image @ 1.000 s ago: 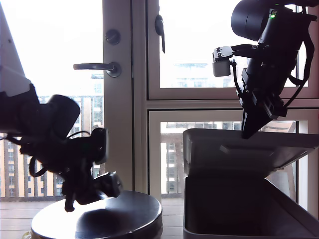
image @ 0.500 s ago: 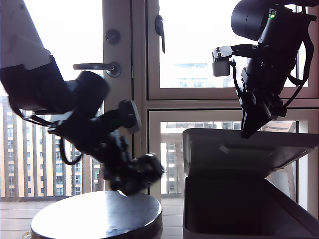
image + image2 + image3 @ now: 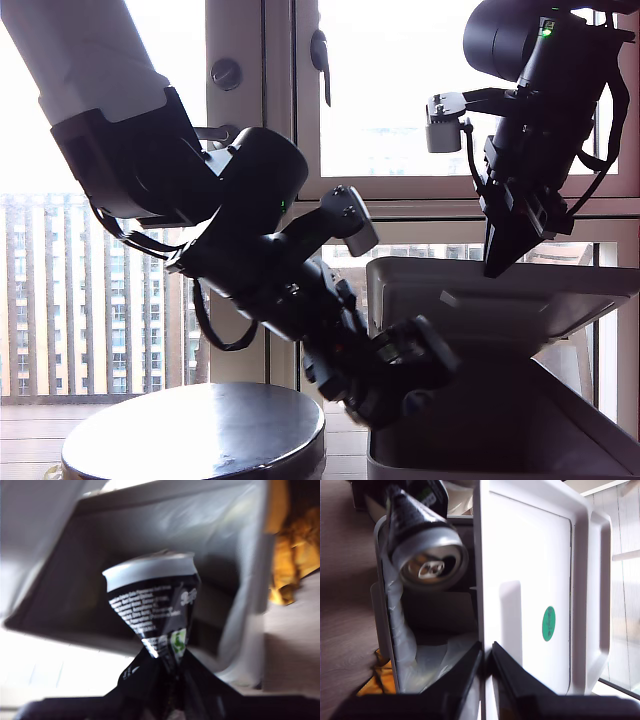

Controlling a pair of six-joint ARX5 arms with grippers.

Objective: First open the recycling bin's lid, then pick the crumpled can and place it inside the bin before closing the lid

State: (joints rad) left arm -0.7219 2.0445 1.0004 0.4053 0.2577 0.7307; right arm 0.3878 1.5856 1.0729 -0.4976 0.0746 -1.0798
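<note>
Both arms are mostly black. The arm on the exterior view's left has a broad white upper segment above a black sleeve, a rounded black joint housing with a tiny green light, and loose black cables looping beneath. The arm on the exterior view's right carries a round black housing with a green light, a small grey box, and cables. My second gripper [image 3: 485, 661] has tapered black fingers

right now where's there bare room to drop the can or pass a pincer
The bin interior under the can is open, bordered by its lined walls and the raised lid. The round table top at the exterior view's left is bare. It is crowded at the lid edge, where my second pincer clamps, and at the bin mouth, where my first pincer holds the can.
</note>
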